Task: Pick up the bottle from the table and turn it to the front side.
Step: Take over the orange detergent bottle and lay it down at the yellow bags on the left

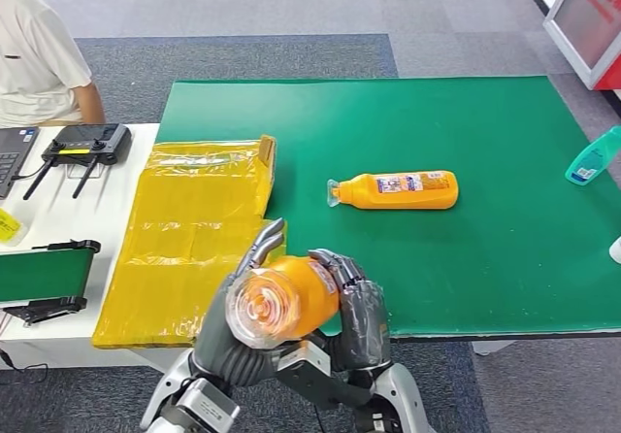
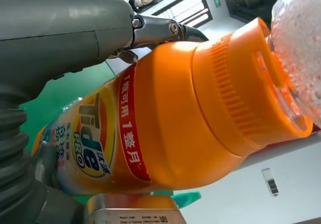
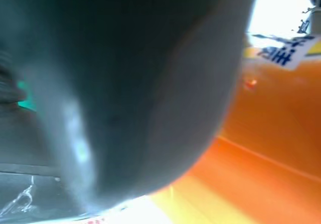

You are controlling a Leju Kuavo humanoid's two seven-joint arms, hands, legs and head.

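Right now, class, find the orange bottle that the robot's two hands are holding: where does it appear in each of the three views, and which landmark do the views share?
Head view: held bottle low centre, clear cap toward the camera, between left hand and right hand.
Left wrist view: the bottle spans the picture, Tide label showing.
Right wrist view: its orange body beside a blurred dark finger.
Shared landmark: green table mat.

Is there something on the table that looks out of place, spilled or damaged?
Nothing is spilled or visibly damaged. A second orange bottle lies on its side on the green mat, and a teal bottle lies tilted at the mat's right edge. Both hands grip the held bottle.
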